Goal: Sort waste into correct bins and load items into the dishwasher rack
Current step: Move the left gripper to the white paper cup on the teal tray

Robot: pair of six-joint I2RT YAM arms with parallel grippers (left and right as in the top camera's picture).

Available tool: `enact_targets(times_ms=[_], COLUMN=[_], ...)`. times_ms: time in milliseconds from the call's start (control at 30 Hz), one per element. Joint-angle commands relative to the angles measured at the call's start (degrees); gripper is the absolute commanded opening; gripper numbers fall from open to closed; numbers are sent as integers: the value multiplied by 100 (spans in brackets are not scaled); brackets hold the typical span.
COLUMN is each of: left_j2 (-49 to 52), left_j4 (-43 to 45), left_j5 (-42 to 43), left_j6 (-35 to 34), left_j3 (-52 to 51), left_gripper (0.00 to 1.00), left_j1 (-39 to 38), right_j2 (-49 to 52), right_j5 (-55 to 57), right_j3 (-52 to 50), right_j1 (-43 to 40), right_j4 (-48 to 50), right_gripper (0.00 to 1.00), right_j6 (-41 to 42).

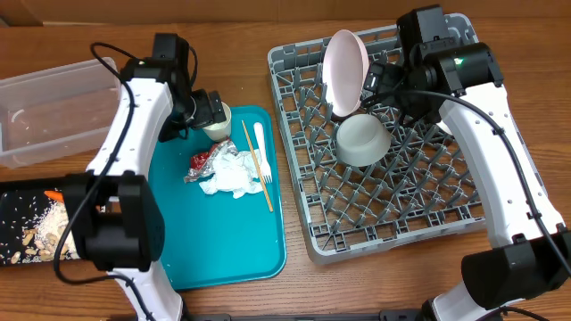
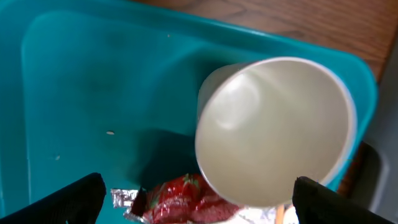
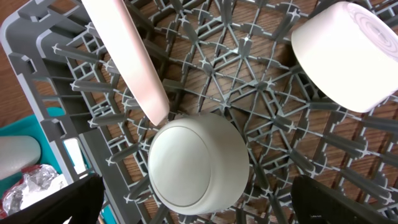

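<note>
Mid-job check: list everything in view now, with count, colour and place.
rack: 1, grey, right
plate: 1, pink, upright in rack
bowls: 2, pale, upside down in rack
teal tray: 1, centre
cup: 1, white, teal tray's far end
napkin: 1, white, on teal tray
wrapper: 1, red-silver, beside napkin
fork: 1, white, on teal tray
stick: 1, wooden, beside fork
tub: 1, clear, far left
black tray: 1, near left
scraps: beige, in black tray
carrot: 1, orange, in black tray
left gripper: open, by cup
right gripper: open, over bowl
</note>
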Motion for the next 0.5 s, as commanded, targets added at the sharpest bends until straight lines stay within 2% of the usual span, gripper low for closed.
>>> enact_targets(times_ms=[0, 300, 467], left_j2=[256, 267, 236], left_j4=[24, 118, -190], left_j5=[-52, -151, -149], left_j6=[61, 66, 68], left_j3=[17, 35, 470], left_gripper=[98, 93, 94], left_j1=[13, 26, 24], right_j2=[-92, -92, -92], right_j5=[57, 55, 57], right_j3=[138, 138, 138], right_j1=[-2, -2, -2], right_j4=[22, 22, 22], right_gripper=[100, 100, 100], right_j6=[11, 9, 11])
